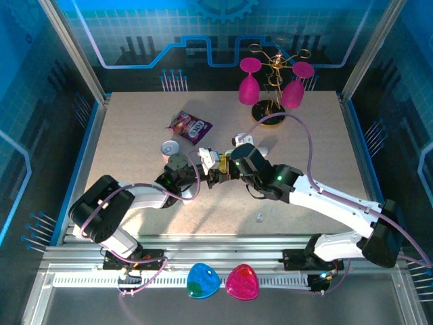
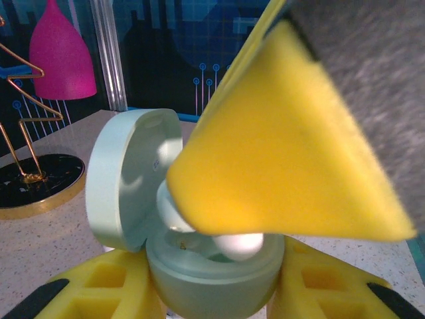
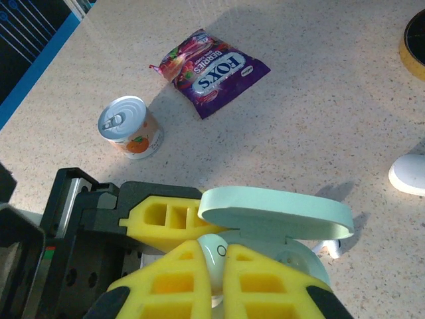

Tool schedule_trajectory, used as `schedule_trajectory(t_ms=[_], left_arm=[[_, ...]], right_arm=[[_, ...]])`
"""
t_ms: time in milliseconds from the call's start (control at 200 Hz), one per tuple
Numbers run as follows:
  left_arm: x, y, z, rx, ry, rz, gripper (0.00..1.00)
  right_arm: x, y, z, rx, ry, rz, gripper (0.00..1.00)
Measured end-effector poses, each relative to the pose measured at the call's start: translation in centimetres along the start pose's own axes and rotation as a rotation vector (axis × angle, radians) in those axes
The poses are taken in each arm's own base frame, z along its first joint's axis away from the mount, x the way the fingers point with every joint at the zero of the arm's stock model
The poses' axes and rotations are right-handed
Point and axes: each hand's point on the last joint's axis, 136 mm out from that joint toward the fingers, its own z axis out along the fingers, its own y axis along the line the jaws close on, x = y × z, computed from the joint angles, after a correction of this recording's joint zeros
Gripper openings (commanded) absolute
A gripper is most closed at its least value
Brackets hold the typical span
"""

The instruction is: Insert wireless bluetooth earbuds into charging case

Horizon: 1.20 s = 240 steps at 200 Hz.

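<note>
Closest up, my right gripper (image 3: pixel 214 256) has its yellow fingers pinched together, tips pressing a white earbud (image 2: pixel 236 246) into the mint charging case (image 3: pixel 309 264). My left gripper (image 2: pixel 212 289) clamps that case, whose lid (image 3: pixel 275 211) is swung open. A second earbud (image 1: pixel 259 217) lies loose on the table (image 1: pixel 135 149), apart from the case. Farther off sit a small can (image 3: pixel 131 126) and a purple candy bag (image 3: pixel 212 70); beyond them, pink glasses (image 1: pixel 249 81) hang on a gold stand (image 1: pixel 270 115).

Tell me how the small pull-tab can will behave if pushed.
The pull-tab can stands upright, so a low push would probably slide it and a high one might tip it. Once tipped, its round wall should let it roll. The lid looks sealed, so it is likely heavy for its size.
</note>
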Motion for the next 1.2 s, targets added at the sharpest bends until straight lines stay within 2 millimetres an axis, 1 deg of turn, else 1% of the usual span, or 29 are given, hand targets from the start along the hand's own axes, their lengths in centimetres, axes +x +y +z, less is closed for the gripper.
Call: schedule_trajectory(t_ms=[290,430,615,986,1121,1201], left_arm=[[-0.35,-0.06,-0.12,-0.001,-0.003,0.002,0.26],[-0.2,0.12,-0.15,-0.012,0.006,-0.004,0.27],[-0.32,0.42,-0.06,-0.026,0.006,-0.004,0.27],[-0.25,0.68,0.07,-0.041,0.015,-0.009,0.27],[-0.32,0.79,0.05,-0.048,0.013,-0.008,0.27],[-0.43,0.81,0.03,-0.049,0.011,-0.006,0.27]], right_arm=[[-0.09,0.04,0.38,0.004,-0.01,0.01,0.08],[0.28,-0.17,0.55,0.01,-0.005,0.012,0.08],[0.19,-0.17,0.56,0.011,-0.01,0.021,0.09],[0.47,-0.31,0.55,0.008,-0.008,0.047,0.23],[0.5,-0.44,0.03,-0.004,-0.015,0.048,0.35],[0.44,-0.61,-0.28,-0.011,-0.023,0.052,0.4]])
